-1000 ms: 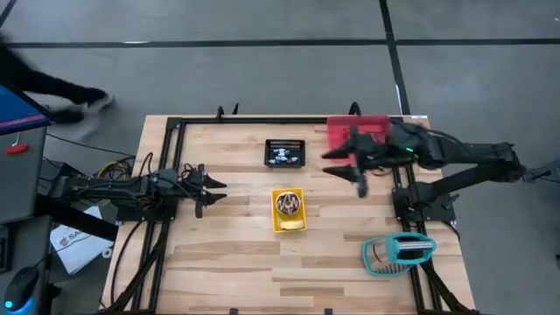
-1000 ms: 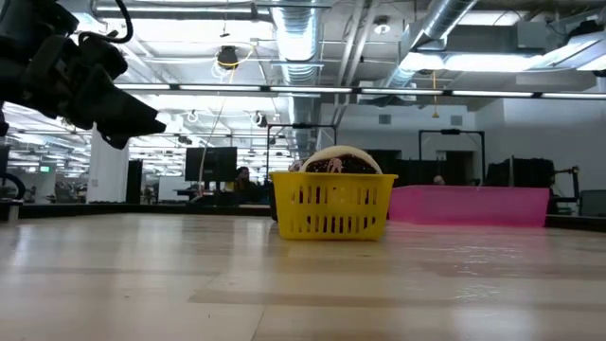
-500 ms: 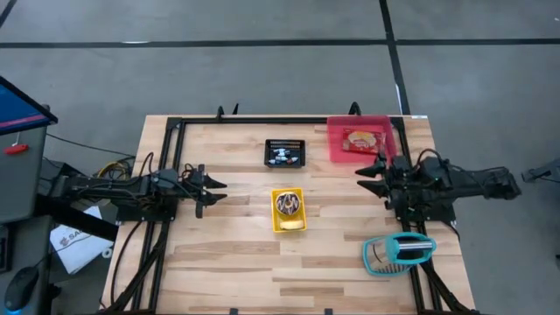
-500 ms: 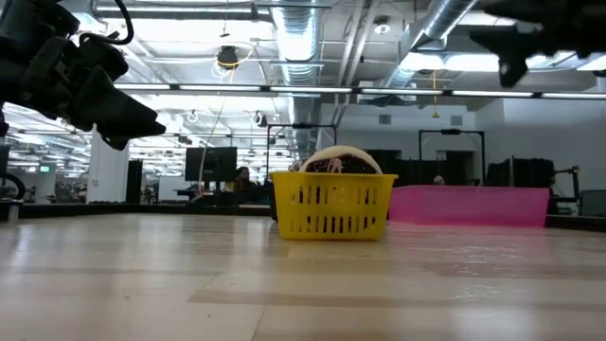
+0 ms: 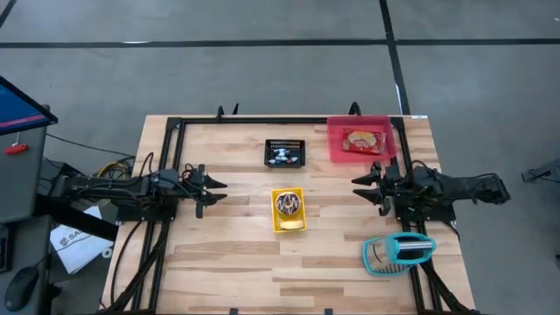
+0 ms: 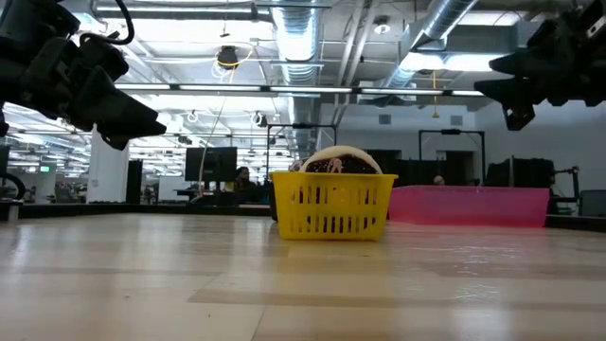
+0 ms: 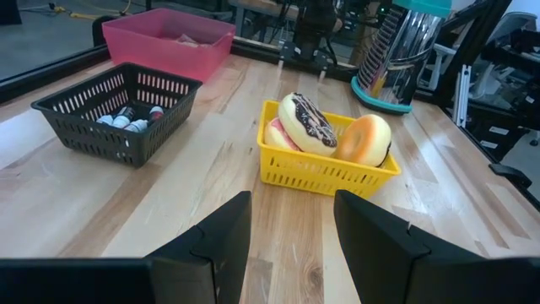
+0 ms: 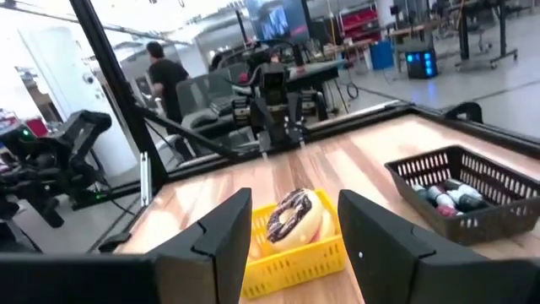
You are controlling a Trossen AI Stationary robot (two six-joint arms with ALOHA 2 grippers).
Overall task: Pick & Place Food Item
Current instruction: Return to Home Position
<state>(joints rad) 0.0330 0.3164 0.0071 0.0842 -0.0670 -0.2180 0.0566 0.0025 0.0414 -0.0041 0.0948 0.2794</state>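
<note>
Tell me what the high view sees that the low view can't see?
Only the high view shows the teal rack and the packet inside the pink bin. Only the low view shows the ceiling pipes and the room behind. Both show the yellow bin of donuts, the pink bin, and the open left gripper and right gripper.

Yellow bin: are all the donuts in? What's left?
Done: the yellow bin holds three donuts, a chocolate-frosted donut, an orange-brown donut and a pink donut partly hidden behind them. In hand: nothing; the left end effector and right end effector hang open and empty on either side of the bin. Left: no donut lies loose on the table, so probably only parking the arms.
</note>
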